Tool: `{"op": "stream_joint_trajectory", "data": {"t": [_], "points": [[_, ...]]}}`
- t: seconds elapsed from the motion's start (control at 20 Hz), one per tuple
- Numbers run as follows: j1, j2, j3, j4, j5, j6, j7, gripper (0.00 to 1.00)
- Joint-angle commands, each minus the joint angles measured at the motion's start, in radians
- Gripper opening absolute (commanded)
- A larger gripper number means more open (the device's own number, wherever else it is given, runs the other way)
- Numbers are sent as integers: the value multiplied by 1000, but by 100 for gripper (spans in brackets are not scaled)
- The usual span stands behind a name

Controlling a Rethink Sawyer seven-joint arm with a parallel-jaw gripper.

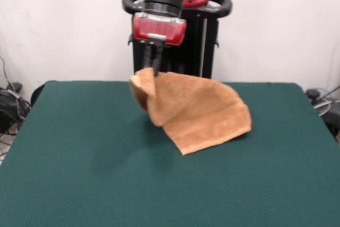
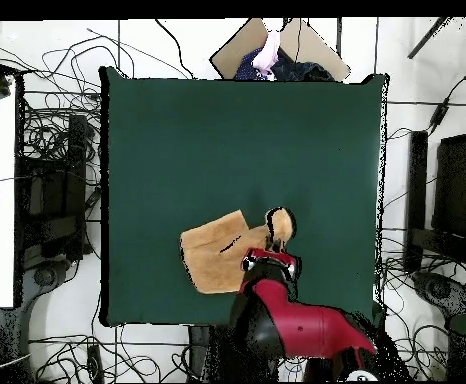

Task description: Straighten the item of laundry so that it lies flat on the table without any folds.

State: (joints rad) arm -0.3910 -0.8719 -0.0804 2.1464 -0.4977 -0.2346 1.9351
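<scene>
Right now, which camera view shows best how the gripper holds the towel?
The front view. There the gripper pinches a raised corner of the towel, the rest draping onto the table. In the overhead view the gripper is seen from above; the towel shows plainly beside it.

One towel (image 1: pixel 196 111), one table (image 1: pixel 79 158), one gripper (image 1: pixel 155 66)

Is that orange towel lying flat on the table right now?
No. The towel is folded, one corner lifted and pinched by the gripper; the rest rests on the green table.
</scene>
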Motion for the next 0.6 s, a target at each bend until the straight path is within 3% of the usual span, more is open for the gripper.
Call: {"op": "stream_joint_trajectory", "data": {"t": [0.05,0.3,0.4,0.6], "points": [[-2,92,-62,-224,-38,-20,0,0],[-4,153,-62,-214,-24,-110,60,0],[-53,197,6,-211,-46,-111,92,0],[-164,326,144,-245,-73,5,92,0]]}}
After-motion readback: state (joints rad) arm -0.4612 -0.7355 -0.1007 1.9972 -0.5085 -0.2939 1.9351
